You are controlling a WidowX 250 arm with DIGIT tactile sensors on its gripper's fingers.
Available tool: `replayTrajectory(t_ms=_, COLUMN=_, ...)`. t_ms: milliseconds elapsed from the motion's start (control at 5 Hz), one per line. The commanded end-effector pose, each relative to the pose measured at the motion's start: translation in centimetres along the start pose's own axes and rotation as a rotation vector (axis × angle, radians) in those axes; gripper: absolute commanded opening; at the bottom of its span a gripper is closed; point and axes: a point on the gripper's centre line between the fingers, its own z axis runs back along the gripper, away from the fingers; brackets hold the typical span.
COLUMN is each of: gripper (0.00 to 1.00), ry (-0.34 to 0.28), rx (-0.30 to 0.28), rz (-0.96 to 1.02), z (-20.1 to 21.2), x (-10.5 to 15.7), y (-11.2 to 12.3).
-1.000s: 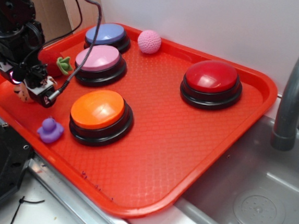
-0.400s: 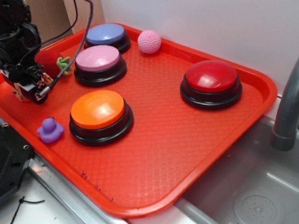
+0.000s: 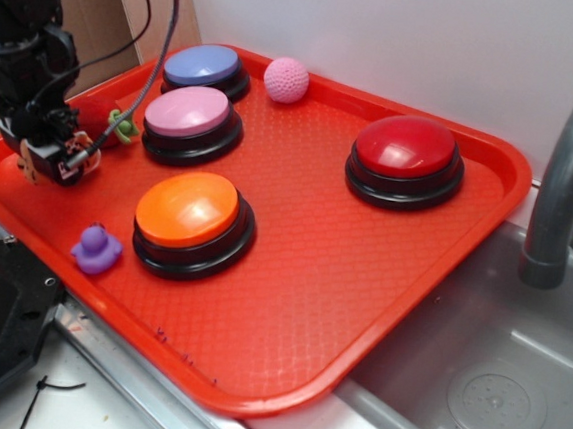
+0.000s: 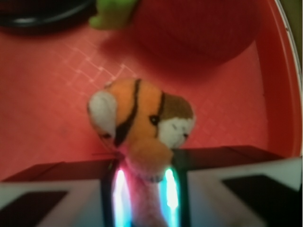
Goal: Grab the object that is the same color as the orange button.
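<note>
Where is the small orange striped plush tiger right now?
The small orange striped plush tiger is pinched in the pincer in the wrist view, over the red plastic tray's far-left corner in the exterior view, near the red strawberry toy.

Exterior overlooks tray (image 3: 413, 256); blurry wrist view seemingly hugs it.

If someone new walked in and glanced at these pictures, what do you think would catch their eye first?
Probably the big red tray beside the sink, with four large domed buttons on it: the orange button near the front, a red one to the right, pink and blue behind. Then, in the wrist view, the little striped plush tiger pinched by the gripper at the tray's left end.
</note>
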Motion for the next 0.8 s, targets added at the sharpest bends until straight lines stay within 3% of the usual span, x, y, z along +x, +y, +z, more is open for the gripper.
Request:
replayTrajectory(t_ms=0, gripper=0.00, ry=-0.011, rx=-0.168, rz=-0.106, z=7.1, x=1.4, y=-2.7)
replayTrajectory(t_ms=400, gripper=0.00, ry=-0.102, rx=-0.243, rz=-0.159, z=13.1, x=2.4, y=-7.0)
replayTrajectory(t_ms=600, gripper=0.00, ry=-0.130, rx=-0.210, rz=-0.187, z=15.1, x=3.2, y=-9.0)
